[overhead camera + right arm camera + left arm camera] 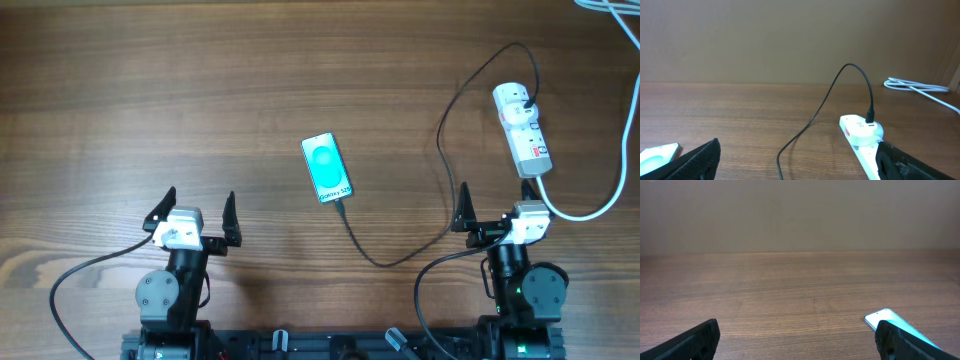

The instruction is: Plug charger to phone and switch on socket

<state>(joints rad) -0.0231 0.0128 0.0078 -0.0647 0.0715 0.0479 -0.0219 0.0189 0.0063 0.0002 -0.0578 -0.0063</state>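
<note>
Lying between the two arms on the worktop (150, 90), the phone (326, 168) has its long axis running far to near, near end tipped slightly right; the charger (439, 142) loops leftward from the socket (522, 130) at far right, its connector against the phone's near end, whether seated I cannot tell; left jaws and right jaws both stand wide apart, holding nothing; the phone lies somewhat nearer the left jaws, while the socket sits just beyond the right jaws, so its red switch (541, 150) looks theirs to press.
</note>
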